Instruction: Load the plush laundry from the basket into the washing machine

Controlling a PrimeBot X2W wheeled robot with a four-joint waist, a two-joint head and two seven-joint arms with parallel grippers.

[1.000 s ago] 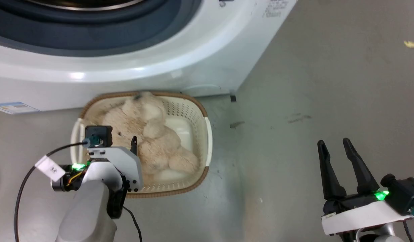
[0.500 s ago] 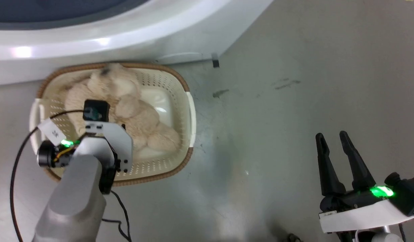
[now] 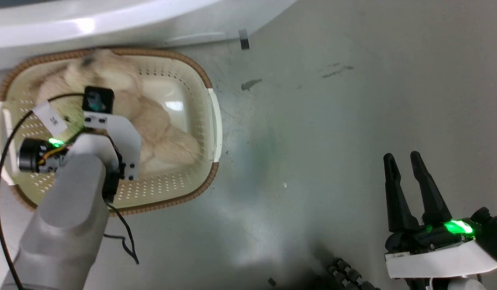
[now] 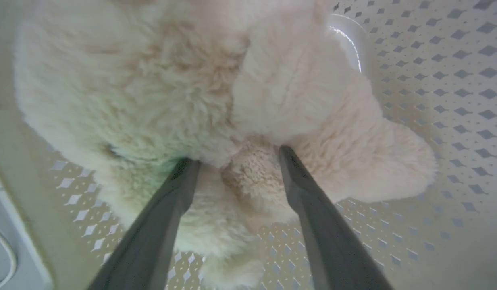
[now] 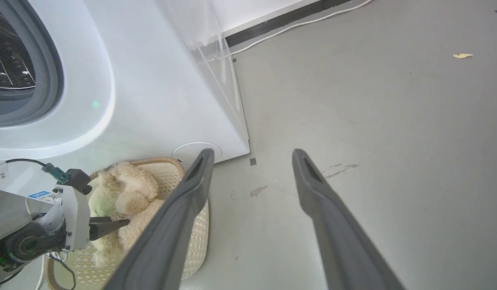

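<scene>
The cream-beige plush laundry (image 3: 159, 133) lies in the cream perforated basket (image 3: 210, 177) with a brown rim, on the floor against the white washing machine (image 3: 111, 24). My left arm reaches down into the basket. In the left wrist view my left gripper (image 4: 236, 157) is open, its fingertips (image 4: 188, 165) pressed into the plush (image 4: 151, 80), with a fluffy limb between them. My right gripper (image 3: 405, 161) stands open over bare floor at the lower right. The right wrist view shows the washer's grey-gasketed porthole (image 5: 50, 80), the basket (image 5: 198, 237) and the plush (image 5: 127, 189).
Grey floor (image 3: 312, 121) spreads to the right of the basket, with small dark marks. A black cable (image 3: 123, 237) trails from my left arm. A ribbed dark wheel of my base shows at the bottom edge. A white cord (image 5: 296, 24) runs along the far wall.
The head camera has tilted, so the washer has slid up mostly out of the picture. My left gripper has gone down deeper into the basket onto the plush. The right gripper has moved down a little.
</scene>
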